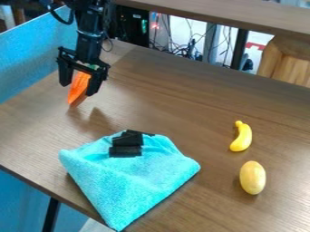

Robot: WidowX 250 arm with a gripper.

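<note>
The black gripper hangs pointing down over the upper left of the table, shut on an orange, tapered object. The narrow end of this object points down, below the gripper. Toward the front left lies a turquoise cloth, spread with a few folds. Several small black blocks rest together near its far edge. On the right side of the table lies a curved yellow banana-shaped object. Just in front of it is a yellow oval object, not touching it.
The brown wooden table has its left edge beside a blue panel. Behind the far edge are cables, dark equipment and a raised wooden shelf. A light wooden piece stands at the upper right.
</note>
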